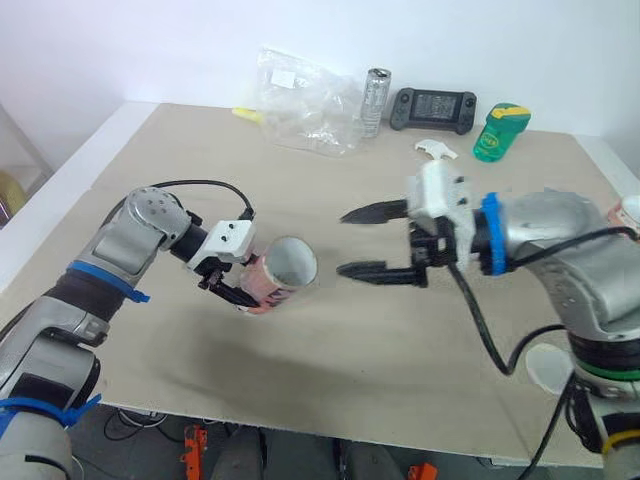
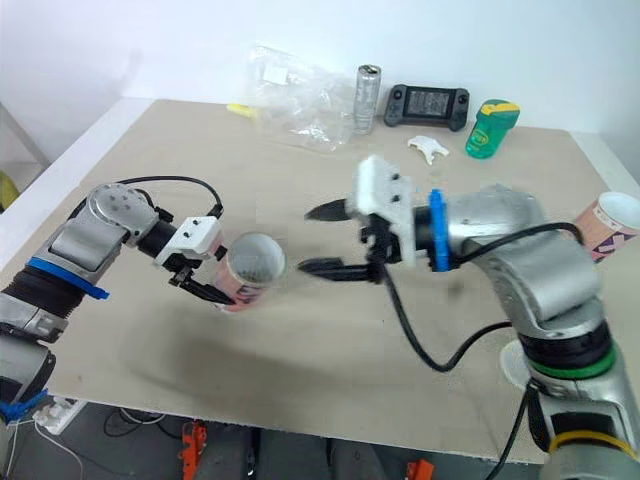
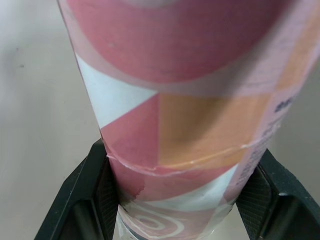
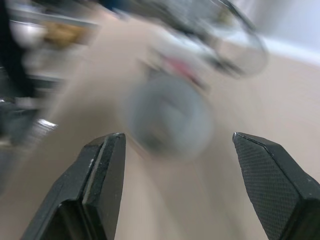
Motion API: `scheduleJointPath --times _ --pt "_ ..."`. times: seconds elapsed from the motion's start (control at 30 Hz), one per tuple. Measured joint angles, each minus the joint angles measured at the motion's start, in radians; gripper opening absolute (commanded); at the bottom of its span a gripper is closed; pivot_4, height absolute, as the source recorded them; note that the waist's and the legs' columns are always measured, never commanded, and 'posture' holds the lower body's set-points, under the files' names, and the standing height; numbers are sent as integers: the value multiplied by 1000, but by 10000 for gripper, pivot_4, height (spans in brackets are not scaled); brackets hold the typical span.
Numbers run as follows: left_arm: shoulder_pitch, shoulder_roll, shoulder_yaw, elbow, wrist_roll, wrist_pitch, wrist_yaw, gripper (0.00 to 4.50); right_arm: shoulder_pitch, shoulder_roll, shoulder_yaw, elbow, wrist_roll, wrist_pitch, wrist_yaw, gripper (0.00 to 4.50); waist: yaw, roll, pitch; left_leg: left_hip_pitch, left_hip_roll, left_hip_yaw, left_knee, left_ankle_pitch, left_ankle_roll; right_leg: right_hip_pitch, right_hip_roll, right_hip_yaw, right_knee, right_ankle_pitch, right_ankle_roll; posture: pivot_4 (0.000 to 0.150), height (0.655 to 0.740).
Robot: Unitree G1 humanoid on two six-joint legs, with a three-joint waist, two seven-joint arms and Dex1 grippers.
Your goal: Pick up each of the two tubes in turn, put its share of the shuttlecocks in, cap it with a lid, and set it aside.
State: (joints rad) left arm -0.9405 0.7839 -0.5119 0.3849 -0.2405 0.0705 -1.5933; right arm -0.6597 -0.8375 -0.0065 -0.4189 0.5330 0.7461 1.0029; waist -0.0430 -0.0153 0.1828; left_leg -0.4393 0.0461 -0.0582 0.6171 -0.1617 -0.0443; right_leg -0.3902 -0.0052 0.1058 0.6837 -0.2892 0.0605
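Left gripper (image 1: 240,287) clamped near base of pink patterned tube (image 1: 285,268), held off table (image 1: 350,370), mouth tipped toward right gripper (image 1: 343,242), whose fingers are spread and empty. Tube looks empty, uncapped. Second tube (image 2: 610,222) at right edge, white lid (image 1: 548,367) loose — nearly everything left.

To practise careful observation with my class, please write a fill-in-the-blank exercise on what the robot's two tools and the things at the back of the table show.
1. The left tool is shut on the pink patterned cardboard tube, whose uncapped mouth faces the ____ tool.
2. The right tool has its two black fingers ____, with nothing between them.
3. At the far side, the black handheld game console lies between the silver metal can and a yellow-capped plastic bottle whose body is ____.

Missing words: right; open; green.
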Motion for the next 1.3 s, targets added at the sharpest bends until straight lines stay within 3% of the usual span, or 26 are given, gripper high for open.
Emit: scheduleJointPath --times 0.23,0.37,0.73,1.13,1.23,1.3 --pt "-51 13 -71 14 -32 14 -7 28455 308 -83 -243 284 -213 -124 -215 36847 -1 0 0 0 -1 1 0 -1 2 -1 0 1 0 0 0 1500 7400" --pt "-62 15 -85 30 -43 15 -10 28455 374 -80 -305 408 -236 -182 -243 36847 -2 3 2 0 -1 2 0 -1 2 -1 0 3 0 0 0 1500 7400" --pt "-67 16 -101 27 -55 16 -9 28455 317 -40 -324 701 -238 -308 -259 36847 -5 4 2 0 -1 2 1 -1 2 0 0 3 0 0 3 1500 7400" --pt "-54 18 -89 9 -55 25 -7 28455 92 29 -219 1017 -302 -396 -265 36847 -6 5 2 1 -1 2 1 -1 2 0 0 4 0 1 1 1500 7400" --pt "-48 19 -85 -7 -55 32 -8 28455 63 41 -208 1076 -317 -425 -279 25030 -5 5 2 1 -1 2 0 -1 2 0 0 4 0 1 1 1500 7400" --pt "-37 20 -75 -17 -55 42 -8 28455 61 48 -206 1094 -322 -440 -285 14769 -5 5 2 0 -1 2 0 -1 2 0 0 4 0 1 1 1500 7400"
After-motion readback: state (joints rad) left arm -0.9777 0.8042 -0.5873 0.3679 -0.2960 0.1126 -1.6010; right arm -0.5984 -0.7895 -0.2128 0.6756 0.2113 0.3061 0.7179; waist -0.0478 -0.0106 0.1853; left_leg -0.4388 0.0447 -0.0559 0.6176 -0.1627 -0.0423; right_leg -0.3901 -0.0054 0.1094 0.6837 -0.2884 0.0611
